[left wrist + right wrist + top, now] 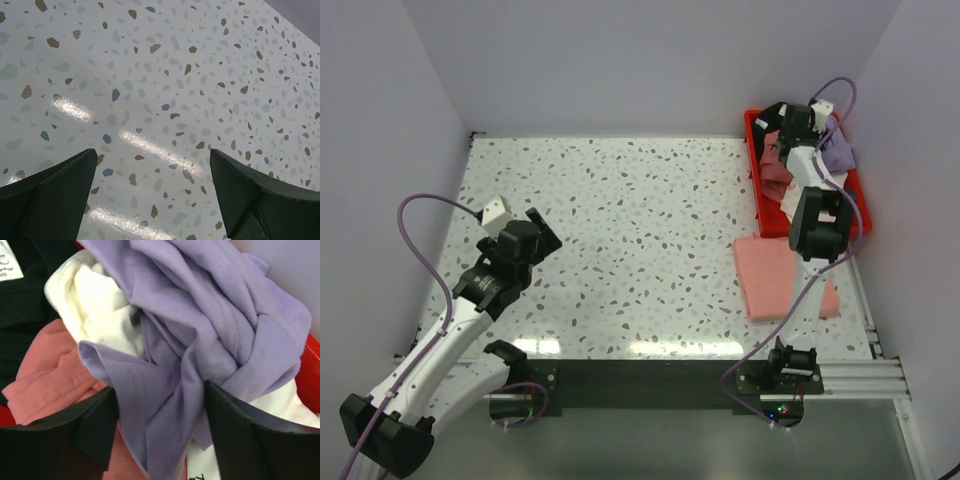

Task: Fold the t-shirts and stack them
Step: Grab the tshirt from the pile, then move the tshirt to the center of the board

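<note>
A crumpled lavender-purple t-shirt (210,315) lies on top of the pile in the red bin (756,180), and it also shows in the top view (840,152). Under it are a white shirt (95,300), a salmon-pink shirt (45,385) and a black shirt (30,305). My right gripper (160,415) is down in the bin, open, with a fold of the lavender cloth between its fingers. A folded salmon-pink shirt (775,275) lies flat on the table in front of the bin. My left gripper (152,175) is open and empty above bare table at the left (542,232).
The red bin stands at the table's back right corner against the walls. The speckled tabletop (640,220) is enclosed by white walls on the left, back and right. The right arm (818,225) reaches over the folded shirt.
</note>
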You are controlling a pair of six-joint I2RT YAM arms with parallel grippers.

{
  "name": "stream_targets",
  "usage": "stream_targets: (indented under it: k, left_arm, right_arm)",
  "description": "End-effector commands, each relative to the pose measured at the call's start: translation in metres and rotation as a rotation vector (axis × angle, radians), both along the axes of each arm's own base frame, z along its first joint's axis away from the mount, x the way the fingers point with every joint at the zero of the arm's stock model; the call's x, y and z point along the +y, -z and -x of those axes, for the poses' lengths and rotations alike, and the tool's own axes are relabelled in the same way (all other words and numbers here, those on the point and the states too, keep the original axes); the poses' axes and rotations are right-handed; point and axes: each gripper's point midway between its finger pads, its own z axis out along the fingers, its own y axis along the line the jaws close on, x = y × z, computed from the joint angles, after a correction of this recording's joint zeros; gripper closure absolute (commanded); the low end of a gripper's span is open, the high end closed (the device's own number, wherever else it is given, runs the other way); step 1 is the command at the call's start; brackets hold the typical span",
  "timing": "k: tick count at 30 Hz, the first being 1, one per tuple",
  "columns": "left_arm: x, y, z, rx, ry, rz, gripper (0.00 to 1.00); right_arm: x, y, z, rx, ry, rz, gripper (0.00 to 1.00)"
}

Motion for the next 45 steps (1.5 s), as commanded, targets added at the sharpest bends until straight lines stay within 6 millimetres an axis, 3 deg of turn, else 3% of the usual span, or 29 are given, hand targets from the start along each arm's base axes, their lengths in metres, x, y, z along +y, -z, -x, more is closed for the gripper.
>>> stream_targets:
  k: [1, 9, 10, 11, 16, 18, 20, 21, 22, 23, 24, 25, 28, 29, 31, 32, 33, 35, 36, 38, 39, 42, 44, 45]
  left_arm:
    - [0.006, -0.009, -0.005, -0.058, -0.031, -0.004, 0.00]
    - [0.005, -0.010, -0.006, -0.062, -0.028, -0.004, 0.00]
    - [0.005, -0.011, -0.006, -0.063, -0.026, -0.004, 0.00]
    - [0.005, -0.011, -0.006, -0.064, -0.025, -0.001, 0.00]
    - [0.002, -0.015, -0.006, -0.069, -0.015, 0.009, 0.00]
    - [0.001, -0.017, -0.006, -0.076, -0.010, 0.016, 0.00]
    - [-0.001, -0.017, -0.006, -0.075, 0.000, 0.023, 0.00]
    - [-0.001, -0.016, -0.006, -0.075, 0.002, 0.026, 0.00]
    - [-0.003, -0.016, -0.006, -0.073, 0.010, 0.030, 0.00]
    - [-0.004, -0.016, -0.005, -0.073, 0.015, 0.034, 0.00]
    - [-0.005, -0.016, -0.005, -0.074, 0.022, 0.038, 0.00]
    - [-0.007, -0.016, -0.005, -0.074, 0.029, 0.045, 0.00]
    - [-0.010, -0.015, -0.004, -0.075, 0.042, 0.060, 0.00]
    - [-0.011, -0.014, -0.004, -0.075, 0.048, 0.066, 0.00]
    - [-0.016, -0.012, -0.004, -0.077, 0.069, 0.081, 0.00]
    - [-0.017, -0.009, -0.003, -0.073, 0.075, 0.085, 0.00]
    - [-0.018, -0.011, -0.003, -0.083, 0.081, 0.094, 0.00]
    - [-0.023, -0.007, -0.002, -0.080, 0.104, 0.109, 0.00]
    - [-0.024, -0.009, -0.001, -0.089, 0.111, 0.119, 0.00]
    - [-0.027, -0.004, 0.001, -0.086, 0.124, 0.136, 0.00]
    - [-0.027, -0.004, 0.002, -0.089, 0.125, 0.144, 0.00]
    - [-0.028, 0.000, 0.006, -0.076, 0.124, 0.158, 0.00]
    - [-0.030, 0.000, 0.007, -0.070, 0.131, 0.167, 0.00]
    - [-0.030, 0.000, 0.007, -0.065, 0.132, 0.170, 0.00]
  right_arm:
    - [-0.021, -0.036, -0.006, -0.105, 0.073, 0.047, 0.32]
    - [-0.021, -0.046, 0.000, -0.123, 0.062, 0.058, 0.86]
    - [-0.018, -0.050, -0.002, -0.132, 0.038, 0.055, 0.97]
    - [-0.017, -0.053, -0.001, -0.140, 0.030, 0.052, 1.00]
    - [-0.010, -0.094, 0.019, -0.260, 0.016, 0.043, 1.00]
    - [-0.001, -0.094, 0.029, -0.291, -0.013, 0.007, 1.00]
    - [0.009, -0.117, 0.037, -0.341, -0.066, -0.006, 1.00]
    - [0.015, -0.111, 0.043, -0.322, -0.085, -0.020, 1.00]
    - [0.021, -0.130, 0.051, -0.359, -0.099, -0.033, 1.00]
    - [0.025, -0.135, 0.055, -0.369, -0.112, -0.036, 1.00]
    - [0.033, -0.130, 0.061, -0.357, -0.132, -0.045, 1.00]
    - [0.038, -0.152, 0.071, -0.396, -0.151, -0.038, 1.00]
    - [0.060, -0.170, 0.085, -0.425, -0.228, -0.040, 1.00]
    - [0.067, -0.194, 0.094, -0.469, -0.256, -0.033, 1.00]
    - [0.089, -0.215, 0.102, -0.490, -0.333, -0.021, 1.00]
    - [0.097, -0.239, 0.113, -0.528, -0.359, -0.002, 1.00]
    - [0.120, -0.253, 0.116, -0.540, -0.410, 0.007, 1.00]
    - [0.143, -0.279, 0.129, -0.562, -0.485, 0.047, 1.00]
    - [0.163, -0.303, 0.142, -0.600, -0.541, 0.045, 1.00]
    - [0.190, -0.325, 0.154, -0.644, -0.642, 0.009, 1.00]
    - [0.209, -0.345, 0.169, -0.684, -0.701, -0.012, 1.00]
    - [0.260, -0.378, 0.197, -0.769, -0.883, -0.102, 1.00]
    - [0.288, -0.382, 0.210, -0.765, -0.984, -0.178, 1.00]
    - [0.317, -0.392, 0.225, -0.770, -1.098, -0.219, 1.00]
